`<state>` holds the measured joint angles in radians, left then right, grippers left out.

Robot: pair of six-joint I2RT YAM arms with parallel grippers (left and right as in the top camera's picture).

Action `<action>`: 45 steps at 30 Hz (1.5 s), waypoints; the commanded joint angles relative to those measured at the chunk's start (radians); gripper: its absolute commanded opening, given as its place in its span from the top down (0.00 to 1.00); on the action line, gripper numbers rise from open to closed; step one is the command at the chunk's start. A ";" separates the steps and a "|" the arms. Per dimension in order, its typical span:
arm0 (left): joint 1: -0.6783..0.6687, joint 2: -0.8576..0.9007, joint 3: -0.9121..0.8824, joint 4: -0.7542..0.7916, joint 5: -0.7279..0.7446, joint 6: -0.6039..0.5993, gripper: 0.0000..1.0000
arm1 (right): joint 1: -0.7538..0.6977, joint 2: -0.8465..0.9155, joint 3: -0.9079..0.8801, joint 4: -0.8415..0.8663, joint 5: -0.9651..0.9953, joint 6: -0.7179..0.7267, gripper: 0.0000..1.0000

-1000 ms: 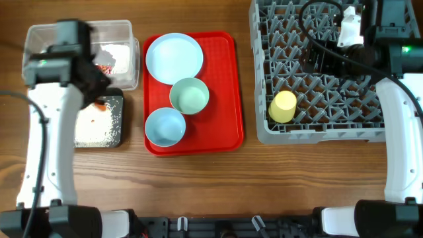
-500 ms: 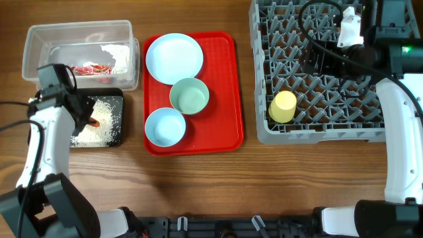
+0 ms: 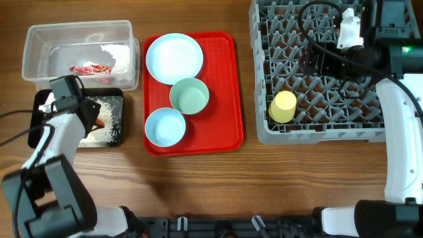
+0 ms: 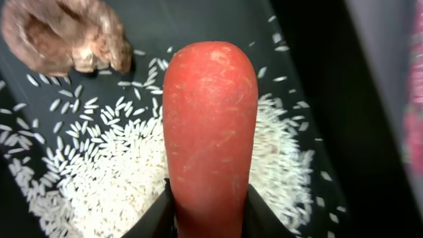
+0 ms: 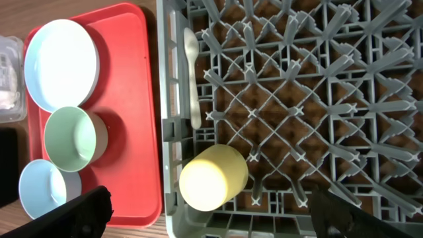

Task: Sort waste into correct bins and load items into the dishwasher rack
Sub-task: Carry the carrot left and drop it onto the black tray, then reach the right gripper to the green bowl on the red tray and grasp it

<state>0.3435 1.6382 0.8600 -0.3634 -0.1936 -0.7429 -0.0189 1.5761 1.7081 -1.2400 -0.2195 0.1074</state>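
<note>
The left gripper is down in the black tray, its two fingers closed narrowly against both sides of the carrot. The carrot points away from the wrist over a spread of white rice; it may be resting on the grains, but the close view does not settle that. A brown food scrap lies in the same tray, past the rice and apart from the carrot.

Just behind the black tray stands the clear tub, with the red-and-white wrapper inside.

On the red tray sit the plate, a mint bowl touching its edge, and a blue bowl next to that.

The right gripper hangs over the grey rack with its fingers spread wide and nothing between them. The yellow cup lies in the rack near its front left corner, and a white spoon lies along the rack's left side.
</note>
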 commanded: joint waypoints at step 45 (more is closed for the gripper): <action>0.012 -0.452 0.296 -0.398 0.156 0.163 0.00 | 0.179 -0.369 0.003 0.168 -0.024 -0.157 0.00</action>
<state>0.3592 1.1912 1.1492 -0.7601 -0.0498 -0.5991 0.1585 1.2079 1.7088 -1.0554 -0.2859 -0.0540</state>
